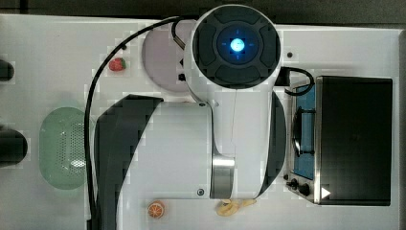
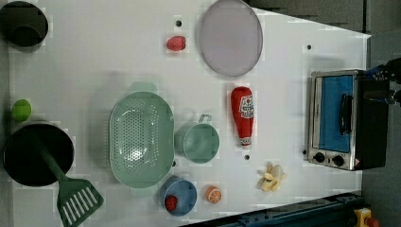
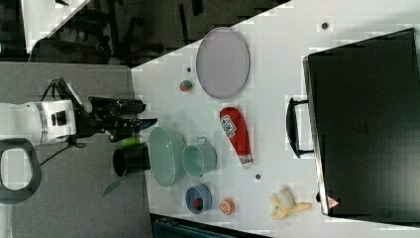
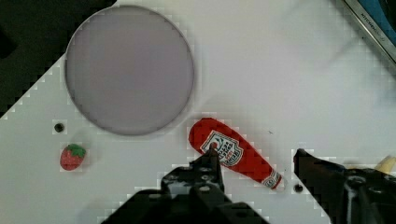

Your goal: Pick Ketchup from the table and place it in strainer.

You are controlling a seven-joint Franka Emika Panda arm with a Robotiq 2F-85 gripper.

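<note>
**Ketchup lying on the counter, arm raised above it with an empty tool**

A white counter (image 2: 94,61) carries kitchen toys. In the top view the robot arm (image 1: 201,143) covers the middle of the scene, hiding the bottle and cups; the left view, with no arm over the counter, shows the whole layout.

Largest is a toaster oven (image 2: 343,118) with a blue door at the left view's right edge; the right view shows its black top and handle instead. A grey-lilac round plate (image 2: 230,37) lies at the left view's top. The strainer (image 2: 140,139), a mint-green oval basket with a dotted centre, sits left of centre in the left view, empty. A black pot (image 2: 35,153) with a green spatula (image 2: 75,198) stands at the left view's lower left.

The Ketchup (image 2: 242,115) lies flat between the strainer and oven, just below the plate in the left view. Its long axis runs up and down in the left view, red base toward the plate and white cap pointing away. A mint-green cup (image 2: 198,141) lies between it and the strainer.

The tool (image 4: 257,161) is released: in the wrist view its two dark fingers (image 4: 208,168) stand apart above the bottle, gripping nothing.

Smaller pieces: a blue cup (image 2: 178,195), banana (image 2: 272,178), strawberry (image 2: 176,43) and orange slice (image 2: 213,194).
</note>
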